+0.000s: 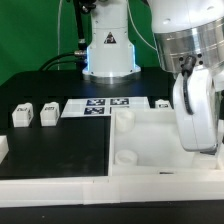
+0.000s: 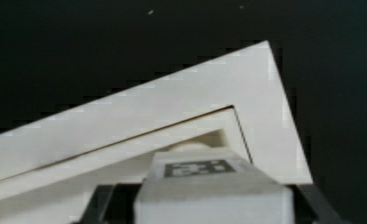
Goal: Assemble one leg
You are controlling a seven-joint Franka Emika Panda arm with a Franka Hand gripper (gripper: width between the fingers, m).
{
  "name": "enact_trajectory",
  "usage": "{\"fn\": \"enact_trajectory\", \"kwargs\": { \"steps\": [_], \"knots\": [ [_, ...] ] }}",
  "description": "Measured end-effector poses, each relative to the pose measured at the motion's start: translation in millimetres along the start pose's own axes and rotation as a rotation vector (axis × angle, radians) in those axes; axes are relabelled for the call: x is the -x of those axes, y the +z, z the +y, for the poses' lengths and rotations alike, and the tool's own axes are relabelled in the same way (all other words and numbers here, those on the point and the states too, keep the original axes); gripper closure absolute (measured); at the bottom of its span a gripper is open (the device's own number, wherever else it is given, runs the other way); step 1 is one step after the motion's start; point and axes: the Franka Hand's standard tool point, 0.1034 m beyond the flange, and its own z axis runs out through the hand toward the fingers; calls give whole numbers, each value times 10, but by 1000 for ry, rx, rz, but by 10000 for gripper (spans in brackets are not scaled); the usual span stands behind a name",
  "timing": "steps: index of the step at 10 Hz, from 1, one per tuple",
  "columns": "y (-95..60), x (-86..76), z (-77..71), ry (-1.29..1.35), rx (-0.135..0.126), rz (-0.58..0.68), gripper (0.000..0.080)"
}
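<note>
My gripper [image 1: 197,140] hangs over the right part of the large white panel [image 1: 140,140]. In the wrist view my gripper [image 2: 198,206] is shut on a leg [image 2: 198,188], a white block with a black-and-white marker on its face, held between the two dark fingers [image 2: 105,202]. Beyond the leg I see a corner of the panel [image 2: 198,100] with its raised rim. Two more legs [image 1: 22,116] [image 1: 49,113] lie on the black table at the exterior view's left. In the exterior view the held leg's lower end shows below my fingers.
The marker board [image 1: 105,107] lies behind the panel. A small white part [image 1: 162,104] sits at its right end. The robot base [image 1: 108,50] stands at the back. A white piece [image 1: 3,148] is at the left edge, and a white rail [image 1: 60,188] runs along the front.
</note>
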Motion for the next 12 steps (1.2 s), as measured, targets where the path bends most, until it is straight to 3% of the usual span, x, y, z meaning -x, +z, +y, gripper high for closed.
{"fn": "enact_trajectory", "kwargs": {
  "steps": [1, 2, 3, 4, 6, 8, 12],
  "knots": [
    [16, -3, 15, 0, 4, 1, 427],
    [18, -3, 15, 0, 4, 2, 427],
    [30, 16, 39, -5, 7, 3, 243],
    [67, 68, 107, -21, 15, 6, 169],
    [-37, 174, 234, -64, 31, 1, 156],
    [-190, 227, 291, -71, 30, -9, 150],
    [-149, 208, 296, -69, 34, -5, 150]
  ]
}}
